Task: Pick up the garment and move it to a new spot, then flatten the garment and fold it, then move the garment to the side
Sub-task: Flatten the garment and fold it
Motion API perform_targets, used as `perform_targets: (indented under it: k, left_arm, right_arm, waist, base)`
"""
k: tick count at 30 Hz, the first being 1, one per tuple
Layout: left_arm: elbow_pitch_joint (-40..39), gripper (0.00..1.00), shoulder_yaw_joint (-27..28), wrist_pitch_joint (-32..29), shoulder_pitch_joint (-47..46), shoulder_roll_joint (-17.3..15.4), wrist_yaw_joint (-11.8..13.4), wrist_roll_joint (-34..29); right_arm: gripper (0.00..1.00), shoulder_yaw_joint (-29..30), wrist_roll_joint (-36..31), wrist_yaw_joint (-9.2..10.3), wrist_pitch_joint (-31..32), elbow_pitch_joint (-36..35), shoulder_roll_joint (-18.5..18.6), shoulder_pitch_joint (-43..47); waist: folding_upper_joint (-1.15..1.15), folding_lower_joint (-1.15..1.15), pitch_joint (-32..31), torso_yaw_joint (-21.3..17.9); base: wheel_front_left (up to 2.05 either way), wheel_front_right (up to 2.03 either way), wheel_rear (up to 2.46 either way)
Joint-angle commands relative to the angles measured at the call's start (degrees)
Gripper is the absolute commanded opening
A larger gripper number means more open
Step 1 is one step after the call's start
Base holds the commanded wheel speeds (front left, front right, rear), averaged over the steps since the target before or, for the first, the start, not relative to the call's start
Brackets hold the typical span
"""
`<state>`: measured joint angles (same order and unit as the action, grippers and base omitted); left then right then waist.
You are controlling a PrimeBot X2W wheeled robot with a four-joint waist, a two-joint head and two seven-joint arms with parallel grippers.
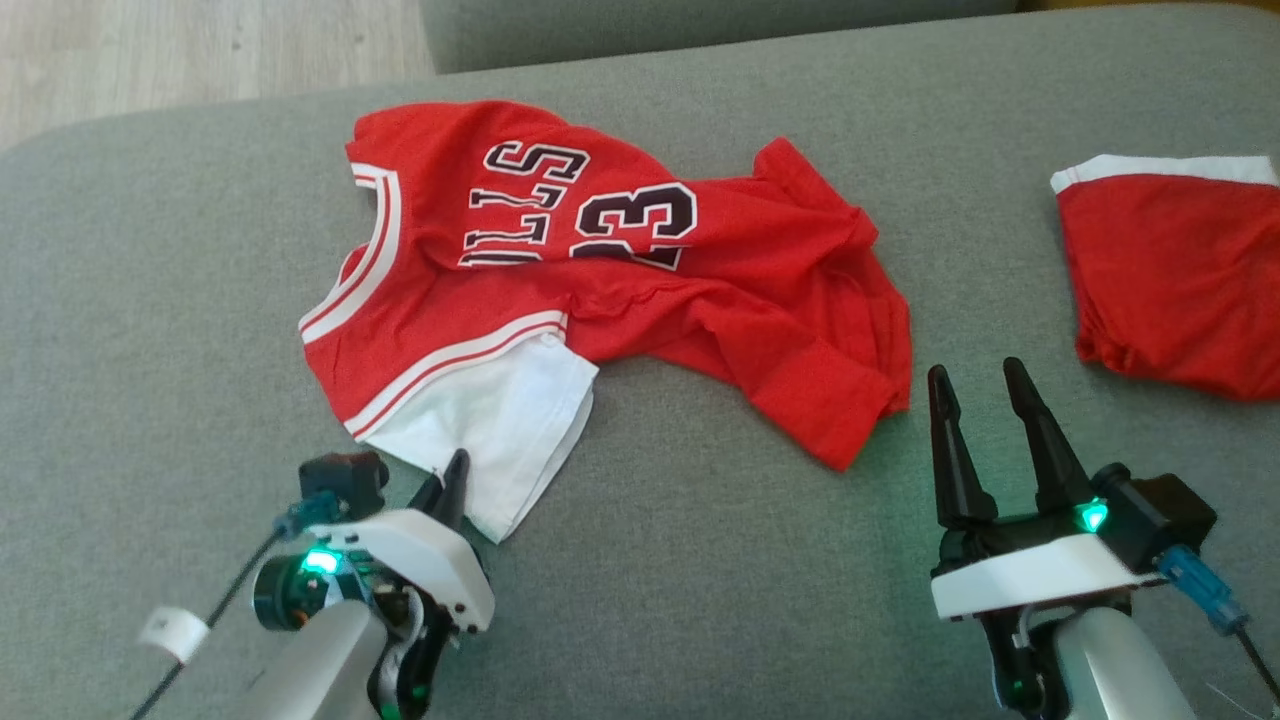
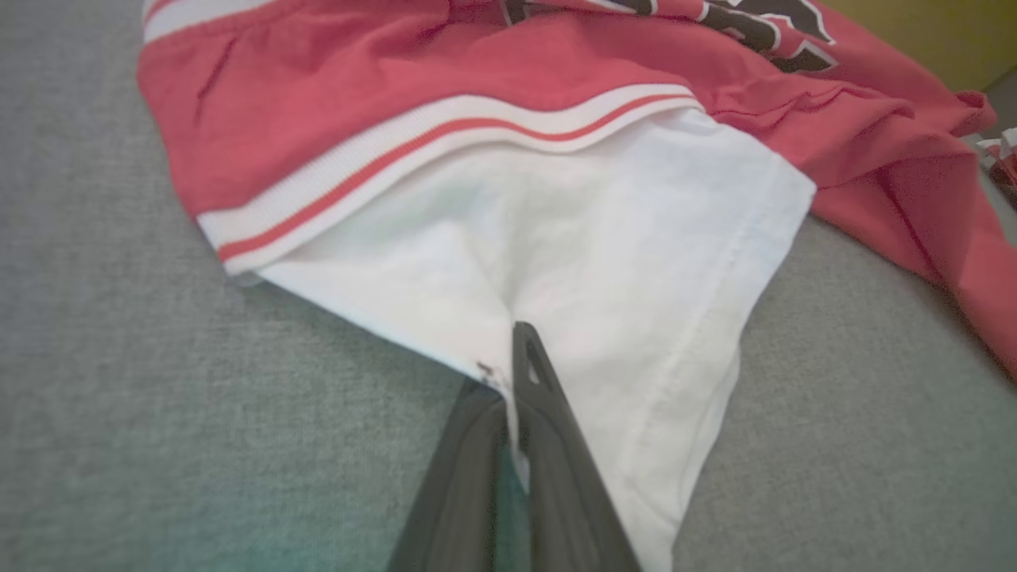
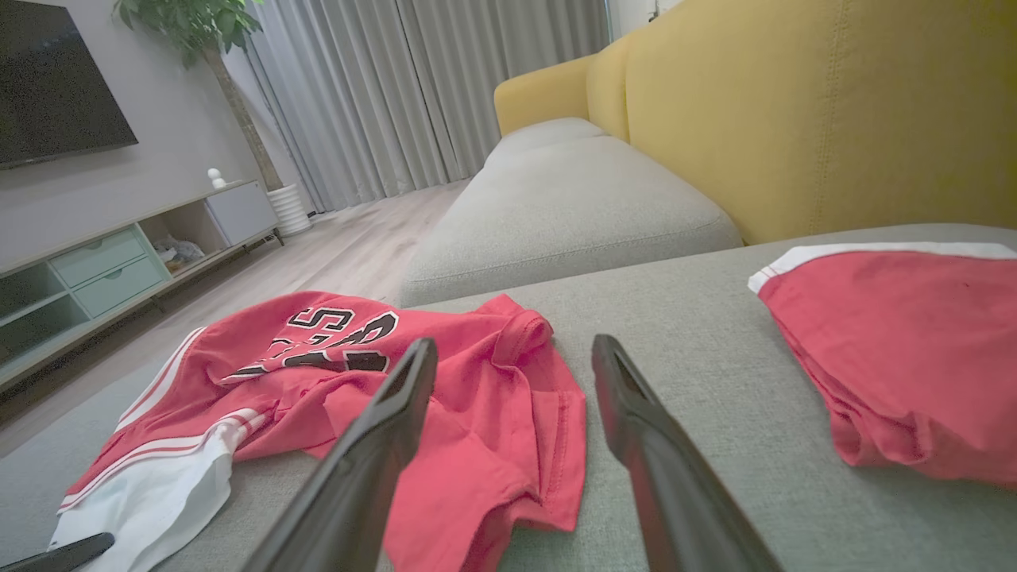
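**Left gripper pinched the white sleeve, right gripper stood open**

Nearest the robot, the left gripper [image 1: 455, 478] leaned low over the grey sofa cushion [image 1: 700, 580], forearm angled inward, its fingers [image 2: 556, 429] pressed together on the near edge of the garment's white sleeve [image 2: 604, 238]. The right gripper [image 1: 977, 372] rose from the lower right with its fingers spread and empty, tips just beside the red hem. The garment [image 1: 640, 300] lay crumpled mid-cushion. Well apart to the right lay a second red piece [image 1: 1170, 280].
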<state>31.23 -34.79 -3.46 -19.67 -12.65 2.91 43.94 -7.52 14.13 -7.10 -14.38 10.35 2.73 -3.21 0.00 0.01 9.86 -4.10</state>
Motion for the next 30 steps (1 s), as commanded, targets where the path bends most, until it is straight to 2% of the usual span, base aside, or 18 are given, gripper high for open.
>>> perform_targets:
  k: [1,12,24,25,26,30]
  left_arm:
    - [-0.40,0.00,1.24,0.71,-0.49,-1.07,0.52,-0.58]
    - [-1.88,0.00,4.79,9.23,3.32,-7.34,4.94,-3.04]
    - [-5.37,0.00,6.97,8.96,7.47,-11.76,8.62,-2.57]
    - [-5.22,0.72,6.25,8.58,7.62,-11.92,8.72,-3.18]
    - [-5.29,1.00,5.80,8.74,7.62,-11.83,8.83,-3.64]
    - [-6.28,1.00,5.60,11.88,7.42,-10.36,8.96,-4.24]
  right_arm:
    - [1.00,-1.06,0.26,-0.39,-0.62,-1.57,0.15,-1.81]
    - [1.00,-1.00,0.61,-0.39,-0.62,-0.34,0.15,0.15]
    - [1.00,-1.63,-0.05,-0.39,-0.62,2.86,0.15,1.40]
    - [1.00,-1.62,-0.12,-0.39,-0.62,3.16,0.15,1.38]
    - [1.00,-1.58,-0.18,-0.39,-0.62,3.36,0.15,1.36]
    - [1.00,-0.99,-0.10,-0.39,-0.62,3.86,0.15,1.34]
  waist:
    - [0.00,-0.01,-0.55,0.24]
    - [0.00,-0.01,-5.70,3.40]
    - [0.00,-0.01,-6.93,5.67]
    - [0.00,-0.01,-6.99,5.73]
    - [0.00,-0.01,-7.03,5.81]
    - [0.00,-0.01,-7.64,6.39]
  base:
    - [0.00,0.00,0.00]
    - [0.00,0.00,0.00]
    - [0.00,0.00,0.00]
    - [0.00,0.00,0.00]
    - [0.00,0.00,0.00]
    - [0.00,0.00,0.00]
